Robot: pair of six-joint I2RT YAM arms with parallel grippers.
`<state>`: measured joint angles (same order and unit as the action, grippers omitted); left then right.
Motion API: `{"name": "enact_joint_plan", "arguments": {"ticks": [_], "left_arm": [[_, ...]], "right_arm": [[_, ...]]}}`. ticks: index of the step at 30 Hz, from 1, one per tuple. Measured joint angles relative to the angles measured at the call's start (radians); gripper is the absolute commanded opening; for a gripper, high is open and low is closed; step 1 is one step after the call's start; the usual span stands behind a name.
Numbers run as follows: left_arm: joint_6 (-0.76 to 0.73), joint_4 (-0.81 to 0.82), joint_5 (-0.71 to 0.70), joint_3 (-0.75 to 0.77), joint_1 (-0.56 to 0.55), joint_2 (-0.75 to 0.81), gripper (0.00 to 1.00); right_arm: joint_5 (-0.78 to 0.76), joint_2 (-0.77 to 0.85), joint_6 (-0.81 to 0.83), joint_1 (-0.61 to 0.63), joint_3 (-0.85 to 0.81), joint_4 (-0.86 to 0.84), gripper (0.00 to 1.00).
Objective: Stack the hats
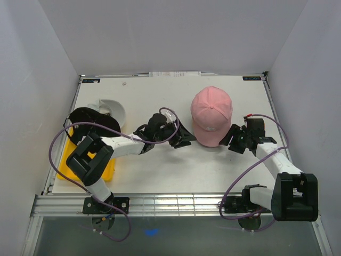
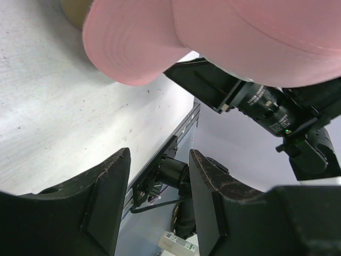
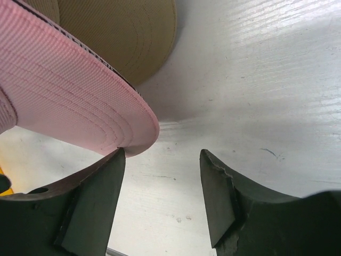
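Observation:
A pink cap sits on top of a tan cap at the table's middle right, brim toward the near edge. The tan brim shows under the pink brim in the right wrist view. My left gripper is open just left of the pink brim, holding nothing. My right gripper is open just right of that brim, its left finger touching the brim's edge. A black cap lies at the far left over the tray, with a white cap behind it.
A yellow tray sits at the left near edge under the black cap. The right arm shows close behind the pink brim in the left wrist view. Grey walls enclose the table on three sides.

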<state>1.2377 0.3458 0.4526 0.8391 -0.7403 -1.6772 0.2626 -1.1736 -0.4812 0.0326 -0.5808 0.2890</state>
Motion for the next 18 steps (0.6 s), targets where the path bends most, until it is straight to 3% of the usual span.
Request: {"name": "enact_joint_plan", "arguments": {"ticks": [11,18], "left_arm": [[-0.049,-0.138,-0.034,-0.002,0.013,0.212,0.62],[-0.128,-0.374,-0.130,0.046,0.024,0.373,0.64]], "right_arm": [[0.013,-0.068,0.016,-0.001,-0.021,-0.007,0.67],[0.031,-0.124,0.022,-0.005,-0.046,-0.011,0.67]]}}
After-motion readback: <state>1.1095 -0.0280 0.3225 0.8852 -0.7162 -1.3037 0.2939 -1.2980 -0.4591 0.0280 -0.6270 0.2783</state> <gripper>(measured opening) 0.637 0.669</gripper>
